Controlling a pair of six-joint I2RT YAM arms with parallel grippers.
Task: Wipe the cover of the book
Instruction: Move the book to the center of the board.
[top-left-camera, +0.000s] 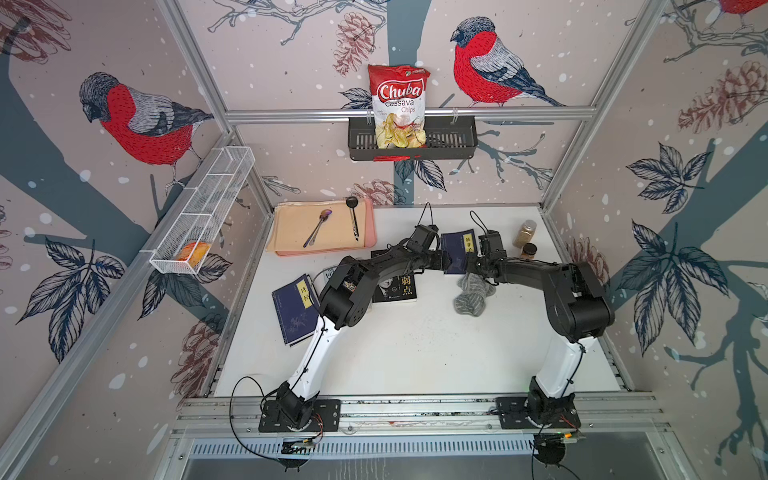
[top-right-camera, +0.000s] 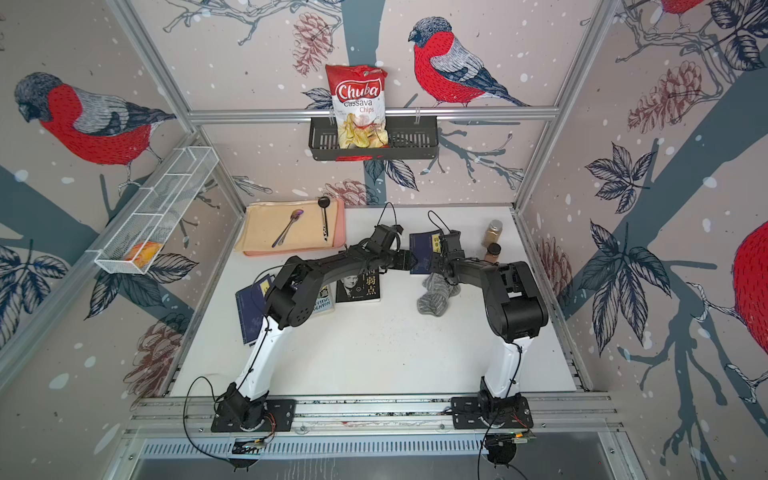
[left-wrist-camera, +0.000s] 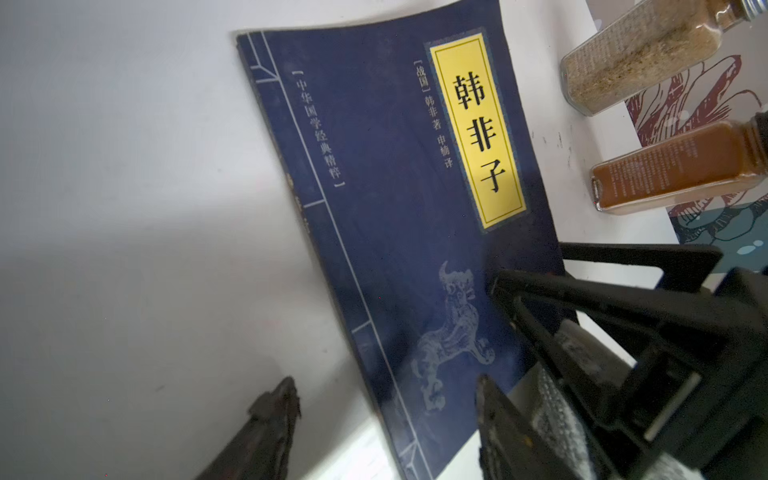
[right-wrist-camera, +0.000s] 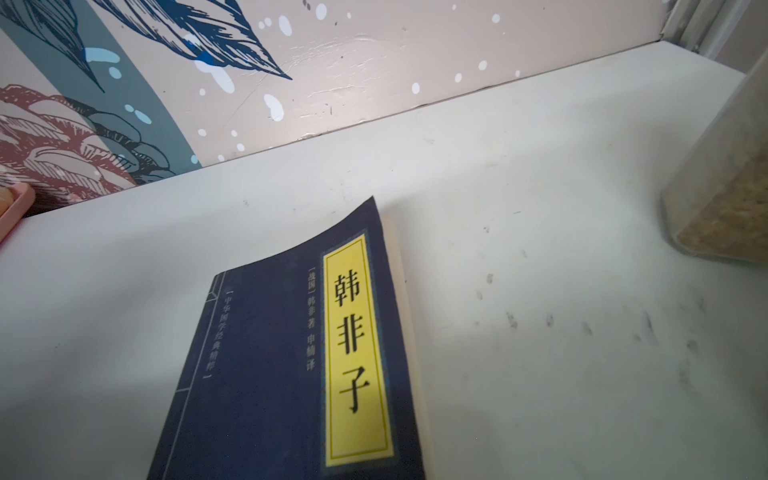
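Observation:
A dark blue book (top-left-camera: 457, 249) with a yellow title label lies flat at the back of the white table, cover up; it also fills the left wrist view as the book (left-wrist-camera: 395, 208) and the right wrist view as the book (right-wrist-camera: 291, 374). My left gripper (top-left-camera: 448, 261) is open, its fingers straddling the book's near spine corner in the left wrist view (left-wrist-camera: 384, 395). My right gripper (top-left-camera: 473, 262) sits at the book's near right corner; the left wrist view shows the right gripper (left-wrist-camera: 530, 266) with fingers apart. A grey knit cloth (top-left-camera: 471, 295) lies beneath it, also visible as the cloth (left-wrist-camera: 557, 403).
Two spice jars (top-left-camera: 524, 233) (top-left-camera: 528, 250) stand just right of the book. A black book (top-left-camera: 395, 286) and another blue book (top-left-camera: 295, 309) lie to the left. A pink tray (top-left-camera: 370, 245) with spoons sits back left. A chips bag (top-left-camera: 399, 108) hangs in a wall basket.

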